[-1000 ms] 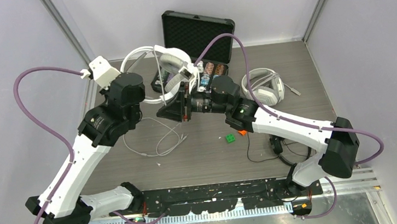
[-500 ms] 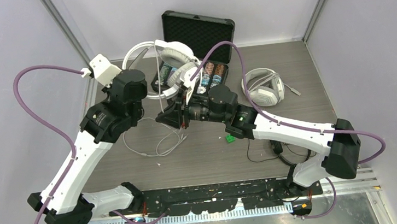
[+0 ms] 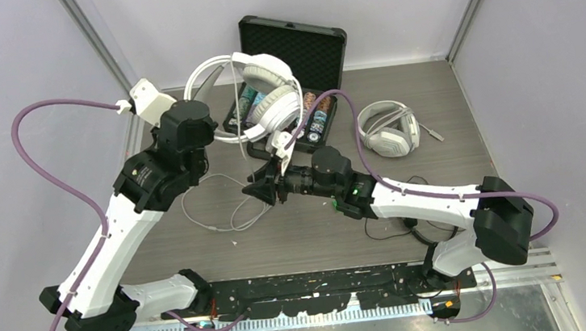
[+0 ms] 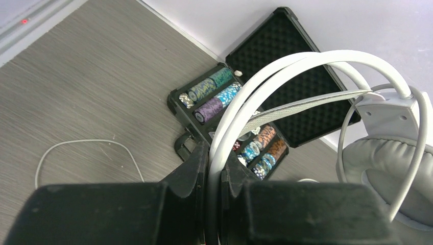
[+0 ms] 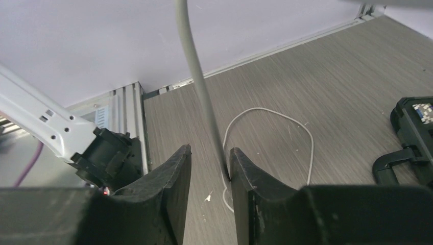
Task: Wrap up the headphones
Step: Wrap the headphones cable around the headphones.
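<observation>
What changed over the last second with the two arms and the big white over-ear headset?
The right gripper drew back from the white over-ear headset toward the near edge and opened its jaws; the grey cable now hangs between them, unclamped. The left gripper, shut on the white headband, swung the headset toward the open black chip case. The second white headset and small black headset stayed put.

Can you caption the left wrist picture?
Left gripper clamps the white headphones by the headband, open chip case behind.
</observation>
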You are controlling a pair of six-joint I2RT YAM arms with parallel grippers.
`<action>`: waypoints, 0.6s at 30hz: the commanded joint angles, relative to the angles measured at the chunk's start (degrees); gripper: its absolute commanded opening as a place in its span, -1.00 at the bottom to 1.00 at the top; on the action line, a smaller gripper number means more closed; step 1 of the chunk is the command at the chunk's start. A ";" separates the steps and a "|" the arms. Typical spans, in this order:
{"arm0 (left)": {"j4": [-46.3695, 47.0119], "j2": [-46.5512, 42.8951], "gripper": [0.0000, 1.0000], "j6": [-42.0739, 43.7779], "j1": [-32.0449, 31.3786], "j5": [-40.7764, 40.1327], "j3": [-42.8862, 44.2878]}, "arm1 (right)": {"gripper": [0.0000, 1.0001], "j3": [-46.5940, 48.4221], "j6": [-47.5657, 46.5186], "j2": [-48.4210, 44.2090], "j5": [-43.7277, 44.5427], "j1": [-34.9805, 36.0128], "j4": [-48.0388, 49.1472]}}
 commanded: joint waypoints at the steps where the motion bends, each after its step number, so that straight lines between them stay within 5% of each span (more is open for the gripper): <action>1: 4.83 -1.70 -1.00 -4.93 -0.01 1.81 4.74 | -0.16 -2.34 -5.26 -0.12 -0.54 0.30 12.83; 18: 3.80 -1.61 -1.00 -7.43 -0.01 5.98 7.29 | 0.08 -11.85 -11.10 9.48 2.39 -0.44 40.70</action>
